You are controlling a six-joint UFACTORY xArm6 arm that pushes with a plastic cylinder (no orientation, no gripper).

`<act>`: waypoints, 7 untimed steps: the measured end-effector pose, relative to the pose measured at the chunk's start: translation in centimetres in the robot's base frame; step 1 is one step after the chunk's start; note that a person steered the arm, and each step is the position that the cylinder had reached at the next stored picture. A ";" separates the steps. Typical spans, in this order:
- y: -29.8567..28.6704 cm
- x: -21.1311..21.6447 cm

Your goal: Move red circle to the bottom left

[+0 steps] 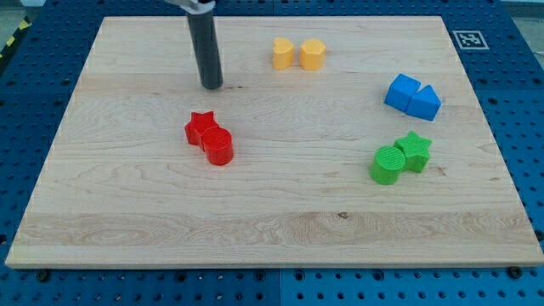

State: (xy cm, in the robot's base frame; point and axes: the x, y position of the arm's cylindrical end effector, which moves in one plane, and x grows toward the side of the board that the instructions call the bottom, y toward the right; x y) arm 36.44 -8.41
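The red circle [219,147] lies left of the board's middle, touching the red star [201,127] at its upper left. My tip [212,86] rests on the board above both red blocks, a short gap above the red star and apart from it. The dark rod rises from the tip to the view's top edge.
Two yellow blocks [298,53] sit side by side near the top middle. Two blue blocks [412,96] touch at the right. A green circle [388,165] and green star [415,150] touch at the lower right. The wooden board [127,229] lies on a blue perforated table.
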 end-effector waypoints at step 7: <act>1.0 10.8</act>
State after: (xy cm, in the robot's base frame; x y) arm 47.29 -7.41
